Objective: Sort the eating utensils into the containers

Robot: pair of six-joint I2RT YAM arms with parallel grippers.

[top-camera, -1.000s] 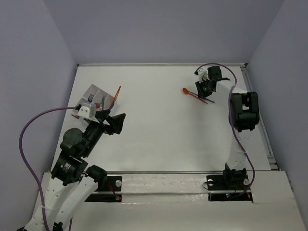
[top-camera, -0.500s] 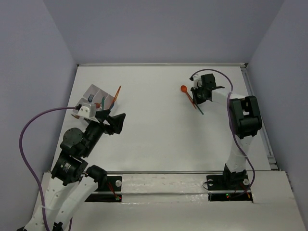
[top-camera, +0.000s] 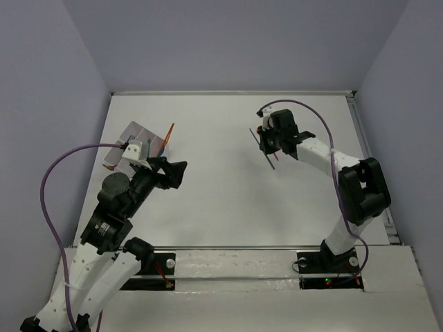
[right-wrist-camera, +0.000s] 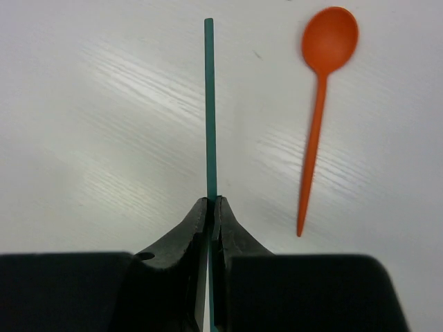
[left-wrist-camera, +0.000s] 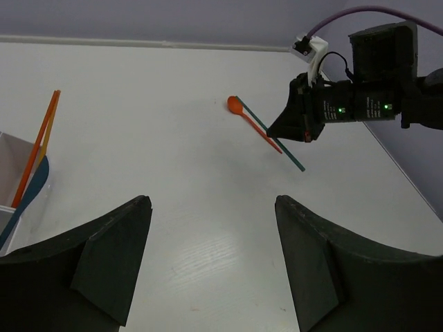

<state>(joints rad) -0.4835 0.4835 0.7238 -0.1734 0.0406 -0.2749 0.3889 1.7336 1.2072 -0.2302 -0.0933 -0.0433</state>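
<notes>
**A:** Since 1 second ago the right claw (right-wrist-camera: 212, 204) has swung across the bench (top-camera: 221, 200) toward the tray (top-camera: 135, 129), and its jaws have pinched together.

**B:** On what?

**A:** On the teal stick (right-wrist-camera: 209, 104). It is gripped near its middle, and juts out on both sides of the jaws.

**B:** And the orange spoon (right-wrist-camera: 315, 131)?

**A:** It is just beside the stick, outside the jaws, and well apart from the tray.

**B:** What about the left claw (left-wrist-camera: 211, 200)?

**A:** It is spread wide with nothing in it, and hangs near the tray on the side facing the right arm.

**B:** Anything in the tray?

**A:** 2 orange sticks (left-wrist-camera: 39, 142) lean out over the tray's rim. A teal-blue spoon (left-wrist-camera: 33, 185) sits just beside them.
</notes>
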